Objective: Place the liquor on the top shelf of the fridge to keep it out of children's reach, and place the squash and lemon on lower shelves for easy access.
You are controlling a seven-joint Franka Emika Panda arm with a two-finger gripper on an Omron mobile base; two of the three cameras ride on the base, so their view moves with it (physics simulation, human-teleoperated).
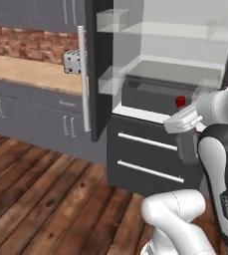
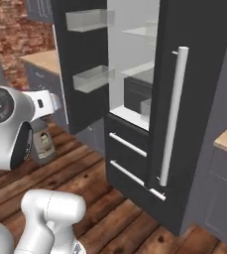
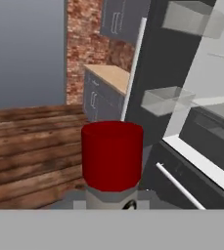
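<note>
Kitchen's got a warm wood plank floor (image 1: 41,189), red brick wall (image 1: 31,42) behind a pale wood counter (image 1: 33,72), and grey cabinets (image 1: 31,117) with silver handles above and below. Pretty evenly lit, no harsh shadows.

White rounded arm (image 1: 220,164) segments, dark joints, a round dark end cap with screws.

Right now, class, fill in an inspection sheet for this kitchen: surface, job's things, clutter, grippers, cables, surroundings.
Surface: wooden plank floor; tan counter left of the fridge.
Job's things: liquor held in front of the fridge, red cap up; fridge door open; top shelf bare.
Clutter: white toaster on the counter.
Grippers: gripper shut on the liquor.
Cables: nothing seen.
Surroundings: brick wall, grey cabinets.
</note>
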